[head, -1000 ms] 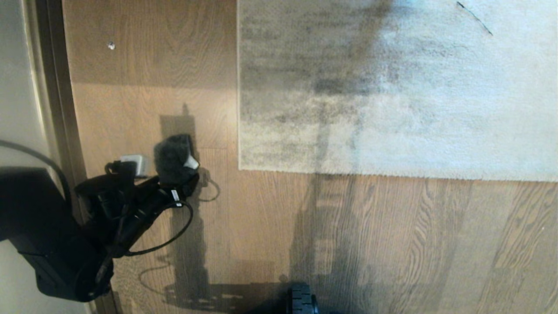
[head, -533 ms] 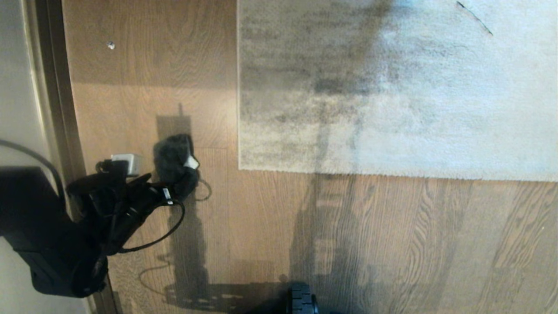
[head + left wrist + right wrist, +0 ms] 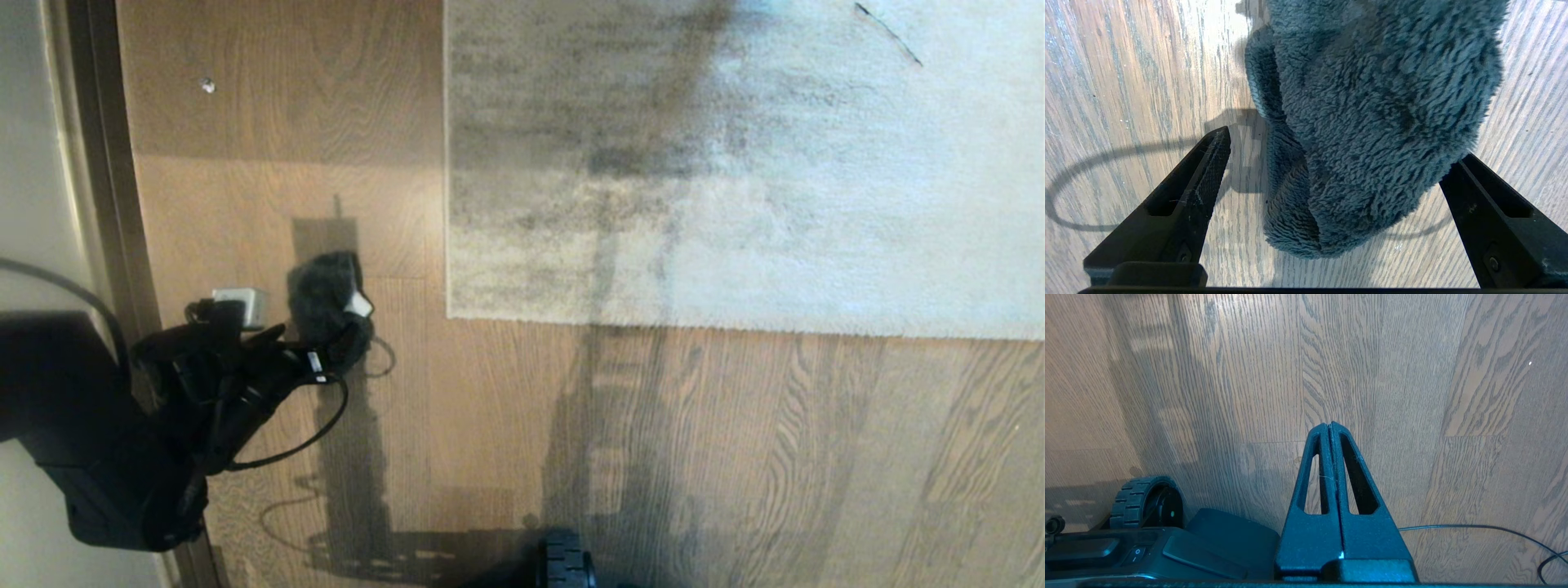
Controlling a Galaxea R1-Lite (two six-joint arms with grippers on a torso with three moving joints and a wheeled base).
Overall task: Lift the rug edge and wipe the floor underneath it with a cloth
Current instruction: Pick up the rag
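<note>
**A:** so what's the risk here? The left gripper (image 3: 1331, 163) has its fingers spread wide around the cloth (image 3: 1372, 122), one on each side, nothing pinched yet.

**B:** Biggest worry for me: the cloth is a fluffy, bunched-up lump, so if the fingers close too high they may only grab loose pile and it slips out on the lift. Or they come down off-centre and just shove it along the floor (image 3: 735, 457).

**A:** In the wrist view it sits between the fingers, closer to the far-right one, with a gap beside the finger (image 3: 1208, 171) at lower left.

**B:** Yeah, that lopsidedness could drag it sideways on closing. In the head view the cloth (image 3: 326, 298) is left of centre, and the rug edge (image 3: 447, 245) lies flat, well apart, toward the middle.

**A:** And the right gripper (image 3: 1329, 426)?

**B:** Pressed together, holding nothing, just hanging over bare planks.
</note>
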